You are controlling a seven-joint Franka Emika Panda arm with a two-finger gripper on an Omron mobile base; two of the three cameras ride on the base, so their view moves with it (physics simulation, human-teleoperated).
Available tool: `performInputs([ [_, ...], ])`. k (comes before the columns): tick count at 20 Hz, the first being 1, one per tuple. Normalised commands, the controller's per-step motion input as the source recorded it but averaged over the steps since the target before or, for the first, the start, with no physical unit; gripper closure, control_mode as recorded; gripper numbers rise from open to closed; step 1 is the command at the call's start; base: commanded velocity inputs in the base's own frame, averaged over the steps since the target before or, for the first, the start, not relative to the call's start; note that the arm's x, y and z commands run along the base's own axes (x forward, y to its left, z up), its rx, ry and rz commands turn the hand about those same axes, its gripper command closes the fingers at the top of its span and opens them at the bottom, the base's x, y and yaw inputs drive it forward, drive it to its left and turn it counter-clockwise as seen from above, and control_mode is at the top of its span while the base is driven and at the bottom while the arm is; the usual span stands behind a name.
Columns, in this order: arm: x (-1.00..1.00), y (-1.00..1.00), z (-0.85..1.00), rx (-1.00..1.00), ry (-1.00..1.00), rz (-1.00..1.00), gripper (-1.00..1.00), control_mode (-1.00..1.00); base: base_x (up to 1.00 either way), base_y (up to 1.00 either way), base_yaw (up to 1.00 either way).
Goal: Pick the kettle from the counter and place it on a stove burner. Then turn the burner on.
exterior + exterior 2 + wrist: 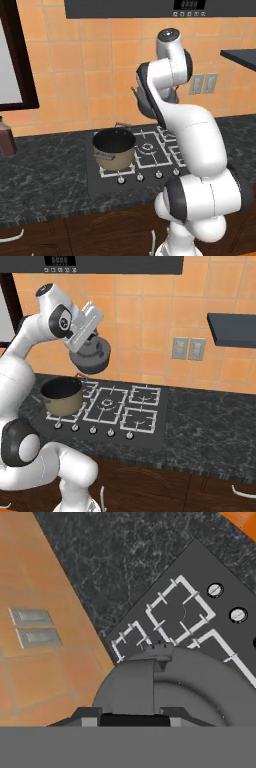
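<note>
Right base view has the kettle (90,357) up in the air — a squat, round, dark-grey metal body, hanging tilted under the gripper (89,336), above the back-left part of the cooktop (150,428) and clear of it. The gripper is spread wide around the kettle's top handle, which is hidden behind the hand. Below and just left of the kettle sits the pot (62,395): tan sides, black inside, nothing visible in it, parked on the front-left grate.

The cooktop is glossy black glass with pale-grey square wire grates, and a row of small round knobs (93,430) runs along its front edge. One small square stove burner (139,419) at the front right stands bare, well apart from the kettle. The bench (210,421) is dark speckled stone with a thick front edge over brown wooden cabinets.

Hand view looks down over the kettle's smooth domed grey top (190,692) — beneath it, the thin grates and two knobs, with orange wall tile (50,662) and two grey outlet plates (34,627) to the side.
</note>
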Motion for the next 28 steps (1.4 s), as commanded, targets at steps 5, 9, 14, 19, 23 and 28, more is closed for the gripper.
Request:
performInputs([
  [5,0.11,-1.0,-0.4,-0.02,0.08,-0.03,1.0,-1.0,0.0,0.0,0.0],
  [9,0.05,-1.0,-0.58,-0.01,0.15,0.0,1.0,-1.0,0.0,0.0,0.0],
  [14,0.22,-1.0,-0.51,-0.07,0.23,0.0,1.0,-1.0,0.0,0.0,0.0],
  [19,0.08,-0.43,-0.52,-0.12,0.22,0.0,1.0,-1.0,0.0,0.0,0.0],
  [23,0.33,-0.01,-0.24,-0.01,-0.04,0.0,1.0,-1.0,0.0,0.0,0.0],
  [28,0.78,-0.16,-0.14,0.0,-0.02,0.0,1.0,-1.0,0.0,0.0,0.0],
])
